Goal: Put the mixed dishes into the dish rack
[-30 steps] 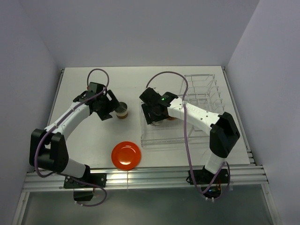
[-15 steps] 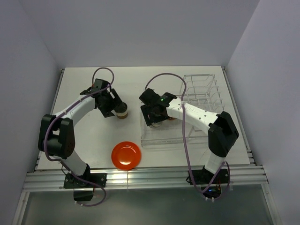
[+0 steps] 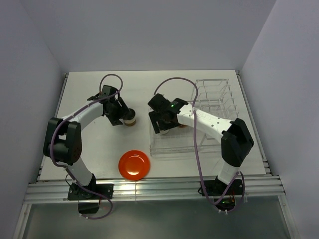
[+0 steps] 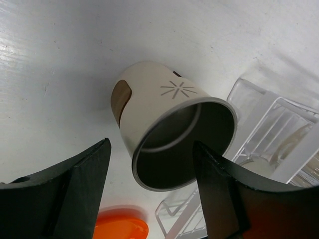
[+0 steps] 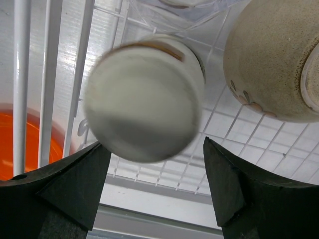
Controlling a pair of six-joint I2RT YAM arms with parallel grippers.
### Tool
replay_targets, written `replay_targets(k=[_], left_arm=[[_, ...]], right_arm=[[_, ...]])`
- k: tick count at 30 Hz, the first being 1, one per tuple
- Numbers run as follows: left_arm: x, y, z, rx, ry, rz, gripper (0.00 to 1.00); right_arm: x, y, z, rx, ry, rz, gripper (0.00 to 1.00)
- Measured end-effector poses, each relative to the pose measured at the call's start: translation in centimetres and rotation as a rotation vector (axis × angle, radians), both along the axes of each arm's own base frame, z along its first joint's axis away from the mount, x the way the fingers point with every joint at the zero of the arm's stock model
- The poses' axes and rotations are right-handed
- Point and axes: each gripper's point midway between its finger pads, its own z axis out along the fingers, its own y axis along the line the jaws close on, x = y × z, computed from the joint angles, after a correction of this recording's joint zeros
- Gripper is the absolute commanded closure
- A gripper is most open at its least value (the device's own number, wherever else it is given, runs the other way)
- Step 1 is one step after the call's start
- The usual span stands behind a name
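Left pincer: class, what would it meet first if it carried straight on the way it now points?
The cup, sitting with one wall between the open fingers of the left pincer and its mouth towards the wrist camera. Its rim probably comes first, though depth is hard to judge.

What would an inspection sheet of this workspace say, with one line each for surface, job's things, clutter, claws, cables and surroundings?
Surface: white table, no spill seen.
Job's things: orange plate flat on the table near the front; cup on the table beside the dish rack, open end up; cup in the rack base towards the camera, beside the bowl.
Clutter: nothing seen.
Claws: left claw open, one finger outside the cup on the table, the other over its mouth; right claw open over the cup in the rack.
Cables: purple cables loop above both arms, no snag seen.
Surroundings: pale walls; metal rail at the near edge.
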Motion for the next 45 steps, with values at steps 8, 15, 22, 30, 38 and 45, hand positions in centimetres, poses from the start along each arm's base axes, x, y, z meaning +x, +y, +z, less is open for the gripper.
replay_targets(k=[8,15,22,30,38,45], left_arm=[[0.1,0.3,-1.5,0.020,0.021,0.007,0.79],[0.6,-0.1,-1.9,0.004,0.016,-0.003,1.00],[-1.2,0.8,-1.0,0.017,-0.003,0.010,1.00],[-5.9,1.9,12.6,-0.093,-0.347,0.027,1.00],[-13.3,-0.6,23.9,-0.424,-0.636,-0.111,1.00],[-17.3,-3.5,23.1,-0.751,-0.569,-0.196,1.00]], right_arm=[[0.2,0.1,1.0,0.018,-0.021,-0.001,0.17],[-0.4,-0.2,5.5,0.097,-0.117,-0.001,0.17],[-2.7,-1.6,12.5,0.270,-0.257,0.000,0.16],[-4.9,-1.8,15.8,0.435,-0.293,0.026,0.16],[-8.1,1.8,18.1,0.727,-0.235,0.165,0.16],[-11.4,5.1,24.1,1.069,-0.211,0.344,0.15]])
